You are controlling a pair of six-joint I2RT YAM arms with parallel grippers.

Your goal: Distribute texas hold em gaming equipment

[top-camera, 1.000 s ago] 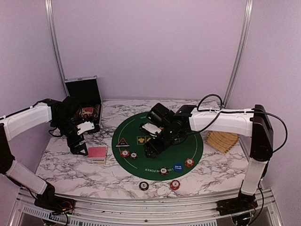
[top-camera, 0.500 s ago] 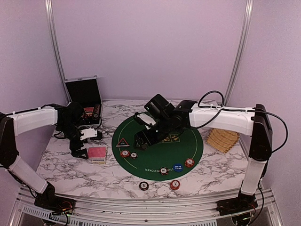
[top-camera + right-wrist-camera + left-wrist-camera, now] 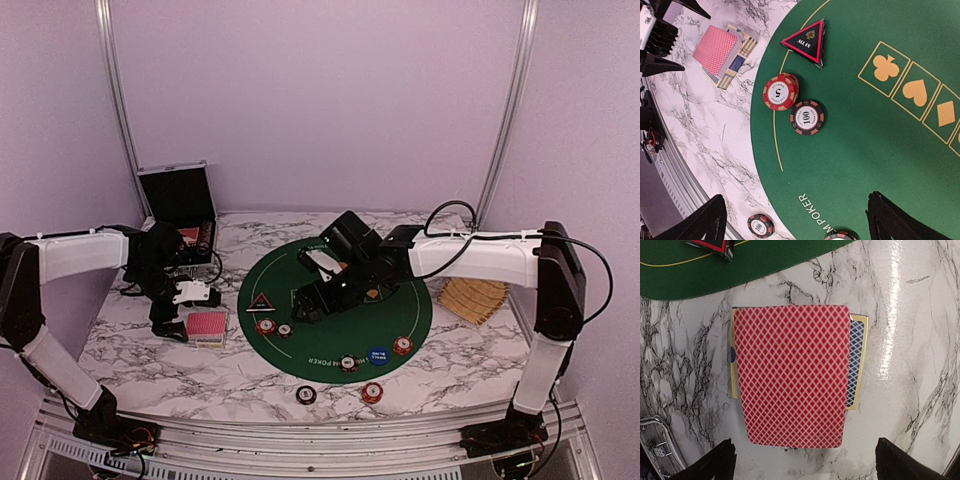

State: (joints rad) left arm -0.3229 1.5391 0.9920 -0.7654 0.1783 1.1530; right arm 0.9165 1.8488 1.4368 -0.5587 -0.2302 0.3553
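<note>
Red deck point(image 3: 792, 375) now under my L gripper point(image 3: 805, 462), jaws wide | R gripper point(image 3: 797, 220) opened more, empty, moved twd chips point(image 3: 781, 91)

Left arm point(image 3: 75, 250) climbs from its base at 7 o'clock, white forearm running level toward 3 o'clock, wrist bent over. Left gripper point(image 3: 807, 467) points straight down, its 2 fingers point(image 3: 715, 465) spread wide and empty. Right arm point(image 3: 480, 255) rises at 5 o'clock, elbow high, forearm stretched toward 9 o'clock, reaching mid-table. Right gripper point(image 3: 800, 222) tips down toward 8 o'clock, jaws wide apart, gripping nothing.
</note>
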